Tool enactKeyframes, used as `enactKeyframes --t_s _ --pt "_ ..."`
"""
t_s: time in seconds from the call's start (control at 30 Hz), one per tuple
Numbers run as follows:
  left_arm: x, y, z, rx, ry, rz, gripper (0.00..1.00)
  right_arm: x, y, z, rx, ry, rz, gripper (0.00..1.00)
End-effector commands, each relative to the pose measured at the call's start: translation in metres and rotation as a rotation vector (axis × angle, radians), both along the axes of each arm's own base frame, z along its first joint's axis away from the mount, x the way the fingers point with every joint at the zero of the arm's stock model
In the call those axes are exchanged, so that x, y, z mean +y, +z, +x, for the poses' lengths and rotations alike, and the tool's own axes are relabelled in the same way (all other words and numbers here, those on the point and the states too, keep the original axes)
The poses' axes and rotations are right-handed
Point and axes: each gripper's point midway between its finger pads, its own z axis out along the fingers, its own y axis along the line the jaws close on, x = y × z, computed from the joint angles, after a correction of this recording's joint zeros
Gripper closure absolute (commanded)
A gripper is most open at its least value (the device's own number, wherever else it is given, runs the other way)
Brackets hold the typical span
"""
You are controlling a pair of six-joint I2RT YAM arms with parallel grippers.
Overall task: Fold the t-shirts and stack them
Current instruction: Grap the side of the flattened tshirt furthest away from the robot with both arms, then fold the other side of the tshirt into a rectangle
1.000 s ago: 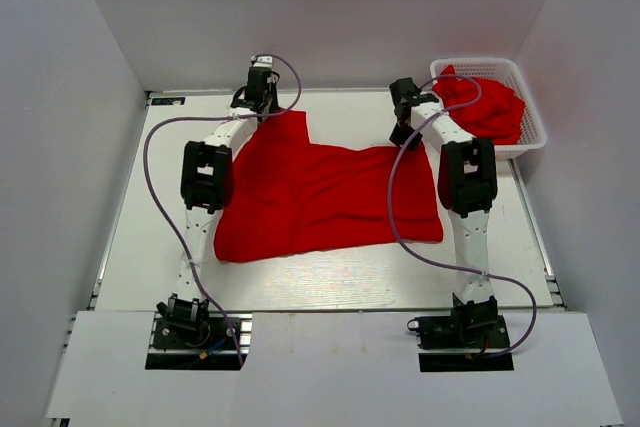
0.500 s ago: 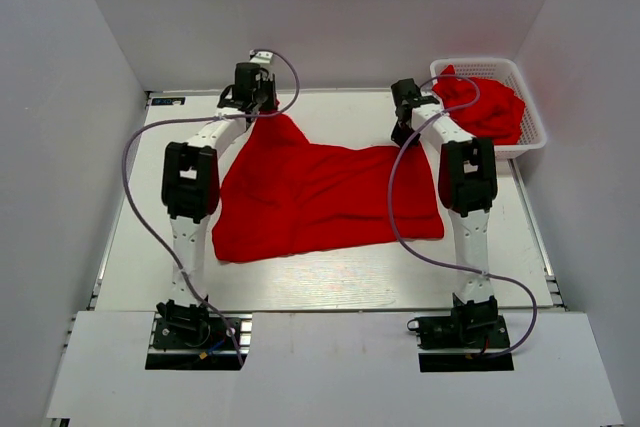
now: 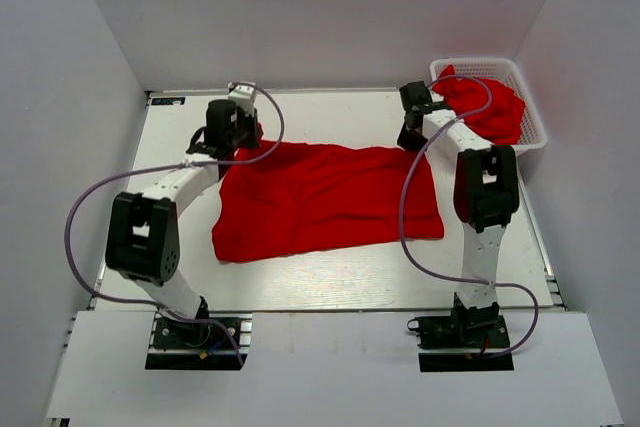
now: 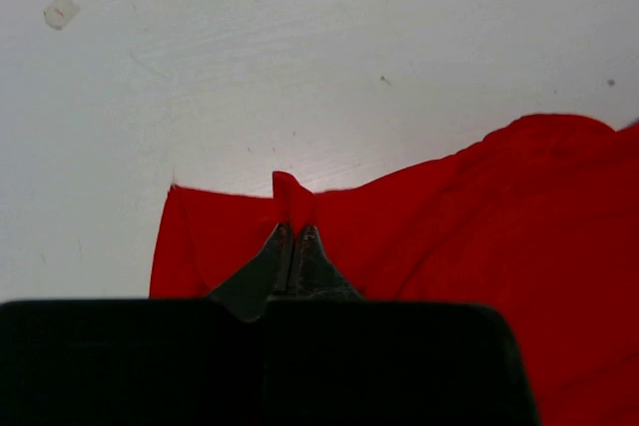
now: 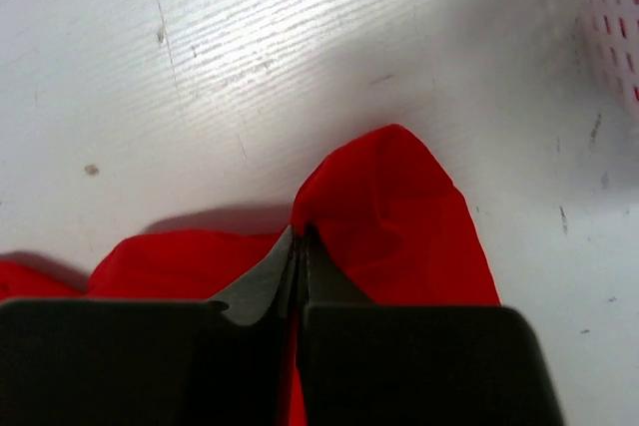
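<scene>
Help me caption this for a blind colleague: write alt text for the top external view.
A red t-shirt lies spread flat on a white table, its two far corners pinched by the left gripper and the right gripper, both shut on it. More red cloth is heaped in a white basket at the table's far right corner.
</scene>
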Motion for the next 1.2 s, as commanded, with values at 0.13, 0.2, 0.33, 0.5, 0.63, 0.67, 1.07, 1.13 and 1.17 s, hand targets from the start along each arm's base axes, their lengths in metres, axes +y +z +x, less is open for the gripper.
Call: enactKeyframes --t_s 0.13,0.2,0.33,0.5,0.63,0.67,1.07,1.13,1.17 --pt "-0.003 -0.007 -0.062 0.103 -0.023 -0.065 1.0 -0.001 0.031 -0.013 -0.069 0.028 0.017 1.0" --pt "-0.001 0.0 -0.078 0.112 -0.007 -0.098 1.0 -0.002 0.031 -0.019 -0.063 0.041 0.017 1.0" --pt "0.01 0.003 -0.117 0.129 0.051 -0.126 1.0 -0.002 0.027 -0.032 -0.042 0.064 0.022 1.0" --pt "0.022 -0.003 -0.157 0.183 0.101 -0.151 1.0 -0.005 0.032 -0.04 -0.045 0.079 0.009 1.0" --pt "0.027 -0.021 -0.183 0.252 0.128 -0.17 1.0 -0.007 0.031 -0.053 -0.026 0.093 0.005 1.0" --pt "0.028 -0.024 -0.187 0.267 0.138 -0.181 1.0 -0.008 0.029 -0.054 -0.021 0.098 0.001 1.0" --pt "0.013 -0.054 -0.257 0.444 0.101 -0.333 1.0 -0.002 0.023 -0.065 -0.002 0.159 0.041 1.0" --pt "0.017 -0.068 -0.265 0.493 0.134 -0.331 1.0 -0.004 0.021 -0.065 -0.001 0.152 0.041 1.0" --pt "0.018 -0.075 -0.271 0.526 0.149 -0.332 1.0 -0.003 0.02 -0.065 -0.003 0.158 0.039 1.0"
